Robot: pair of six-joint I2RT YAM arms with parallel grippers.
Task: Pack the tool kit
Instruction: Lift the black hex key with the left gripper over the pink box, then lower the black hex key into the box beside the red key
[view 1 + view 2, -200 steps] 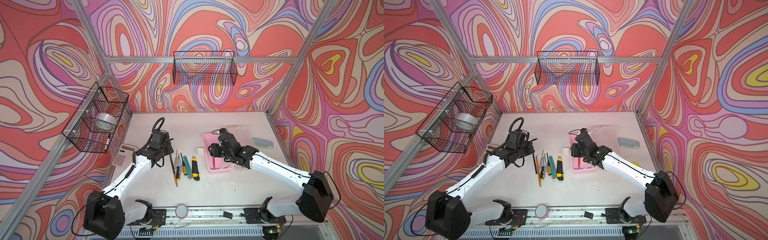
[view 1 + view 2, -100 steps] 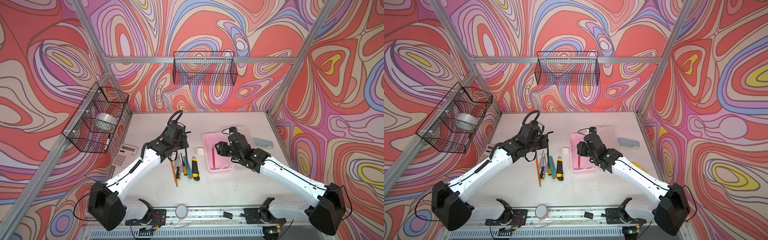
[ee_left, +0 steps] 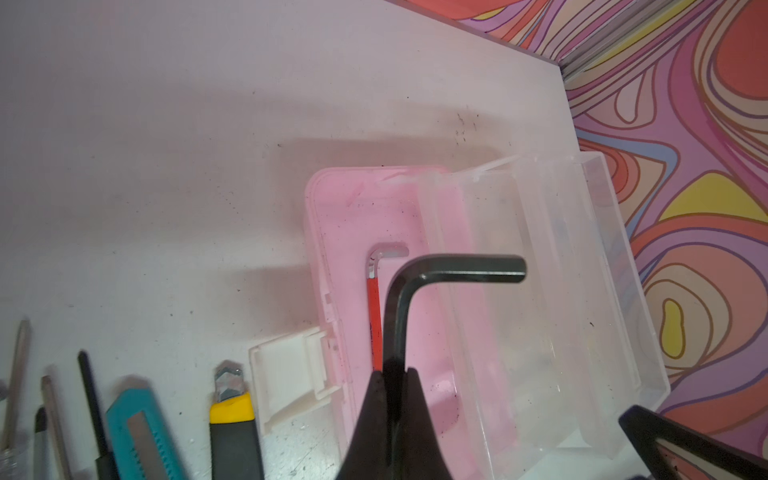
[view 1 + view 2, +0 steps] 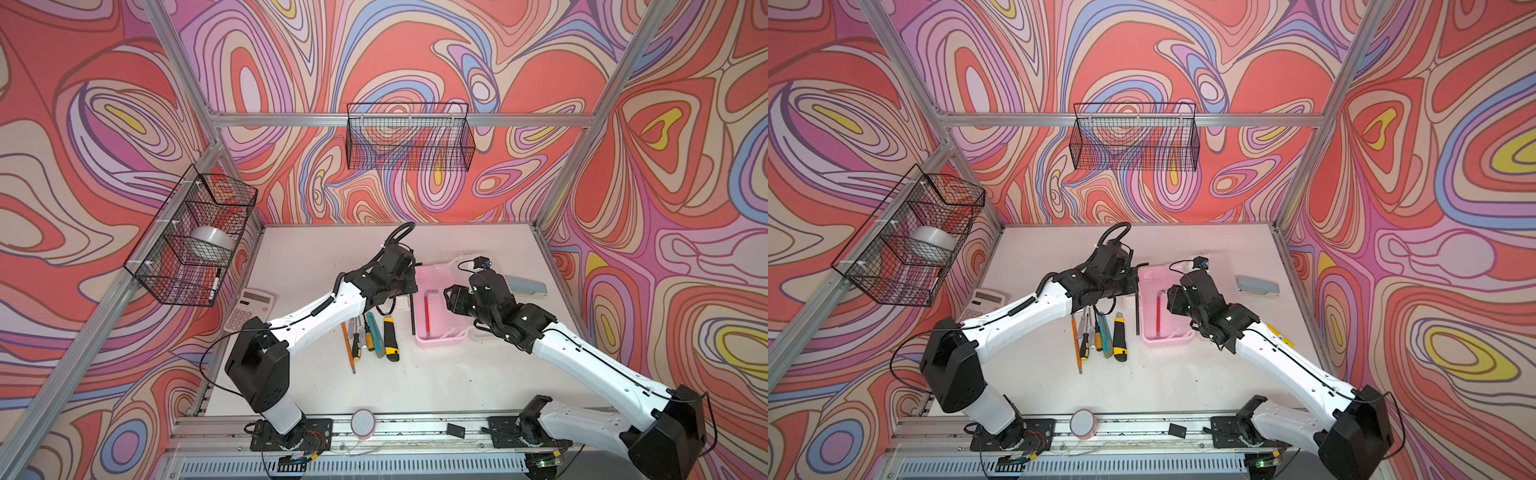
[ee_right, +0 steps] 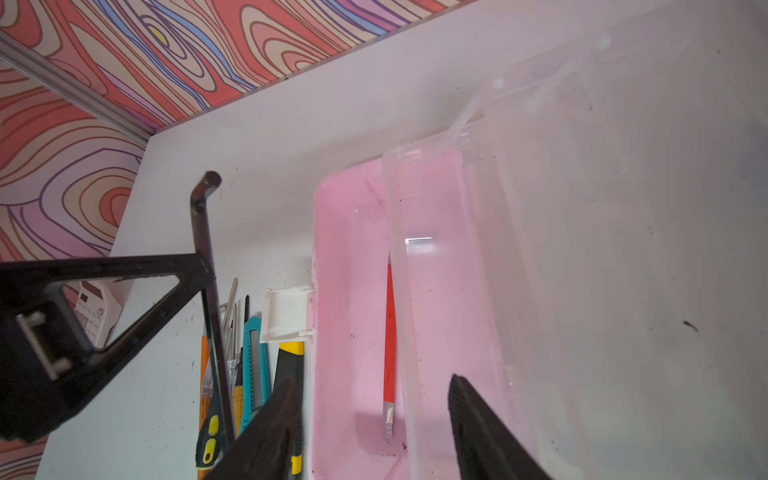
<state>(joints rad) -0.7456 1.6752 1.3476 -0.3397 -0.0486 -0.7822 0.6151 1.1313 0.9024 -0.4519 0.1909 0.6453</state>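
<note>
A pink tool box [image 4: 440, 341] [image 4: 1167, 338] lies open mid-table, its clear lid [image 3: 540, 291] [image 5: 582, 249] swung open on the right side. Inside it lies a red hex key [image 4: 427, 309] [image 5: 390, 332]. My left gripper [image 4: 409, 291] [image 3: 392, 378] is shut on a black hex key [image 4: 412, 316] [image 3: 457, 270], which hangs over the box's left edge. Over the box's right side my right gripper [image 4: 451, 299] [image 5: 374, 411] stands open, the lid's edge between its fingers without touching them. A yellow-black utility knife [image 4: 390, 336], a teal cutter [image 4: 374, 336], screwdrivers and an orange hex key lie in a row left of the box.
A calculator [image 4: 249, 309] sits at the table's left edge and a grey stapler [image 4: 525, 286] at the right. A tape roll [image 4: 363, 422] rests on the front rail. Wire baskets hang on the left wall [image 4: 191, 237] and the back wall [image 4: 409, 137].
My left gripper has carried the black hex key from the tool row rightward to the pink box's edge. My right gripper has shifted a little to the right over the box.
</note>
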